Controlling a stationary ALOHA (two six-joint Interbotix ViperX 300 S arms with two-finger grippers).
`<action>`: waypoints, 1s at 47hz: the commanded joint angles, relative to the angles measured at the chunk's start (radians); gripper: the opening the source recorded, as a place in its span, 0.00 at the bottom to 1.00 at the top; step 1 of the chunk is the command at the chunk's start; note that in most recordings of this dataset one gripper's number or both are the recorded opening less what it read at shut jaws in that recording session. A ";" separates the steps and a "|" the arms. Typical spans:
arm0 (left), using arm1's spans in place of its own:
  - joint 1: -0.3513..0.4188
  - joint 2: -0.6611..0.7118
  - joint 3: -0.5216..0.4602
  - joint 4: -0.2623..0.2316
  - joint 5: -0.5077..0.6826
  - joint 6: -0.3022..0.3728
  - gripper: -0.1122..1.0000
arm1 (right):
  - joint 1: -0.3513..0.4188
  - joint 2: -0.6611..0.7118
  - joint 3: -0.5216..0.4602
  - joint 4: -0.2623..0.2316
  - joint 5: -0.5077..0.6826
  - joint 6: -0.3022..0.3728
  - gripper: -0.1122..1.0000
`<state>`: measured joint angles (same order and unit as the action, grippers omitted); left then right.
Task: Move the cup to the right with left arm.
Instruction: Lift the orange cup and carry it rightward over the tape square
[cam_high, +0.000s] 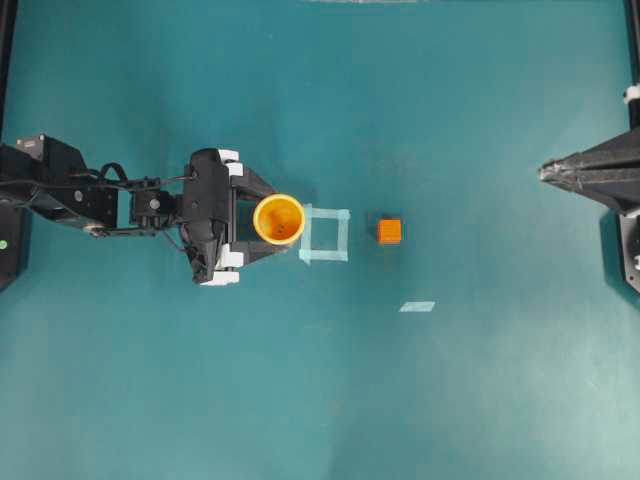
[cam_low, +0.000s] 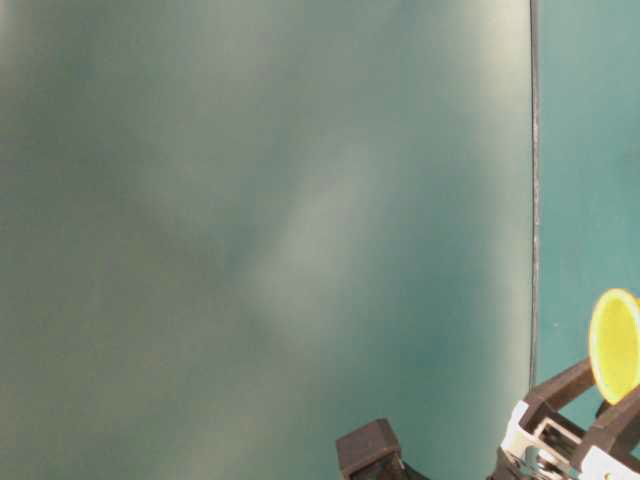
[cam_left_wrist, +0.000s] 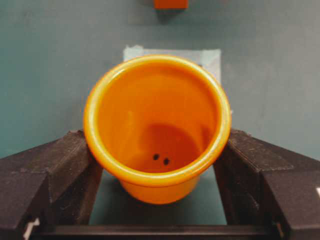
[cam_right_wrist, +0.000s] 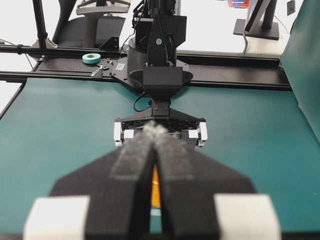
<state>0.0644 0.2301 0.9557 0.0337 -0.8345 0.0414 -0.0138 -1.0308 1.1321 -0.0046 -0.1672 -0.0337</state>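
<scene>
- Bracketing the cup (cam_high: 278, 219), the left tool (cam_high: 262, 222) stands wide, fingers (cam_left_wrist: 60, 165) against its sides; firm grip unclear.
- Cup sits left of the tape square (cam_high: 325, 234); rightward move remains undone.
- Right tool (cam_right_wrist: 155, 145) rests closed, empty.

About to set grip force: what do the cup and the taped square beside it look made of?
The cup looks like smooth, glossy moulded plastic: soft highlights run along its rounded rim and its colour is even orange. The taped square looks like thin, pale, translucent tape lying flat on the table, whose matte teal surface could be a mat or a coating.
</scene>
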 joint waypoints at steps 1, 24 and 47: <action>0.003 -0.020 -0.009 -0.002 0.008 0.002 0.68 | 0.000 0.009 -0.028 -0.002 -0.003 0.002 0.09; 0.005 -0.230 -0.138 -0.002 0.331 -0.002 0.68 | 0.000 0.009 -0.038 0.005 -0.003 0.020 0.09; -0.006 -0.074 -0.411 -0.002 0.446 -0.003 0.68 | 0.000 0.012 -0.038 0.008 -0.003 0.020 0.09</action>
<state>0.0614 0.1519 0.5983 0.0337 -0.3942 0.0399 -0.0138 -1.0262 1.1244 0.0000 -0.1672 -0.0138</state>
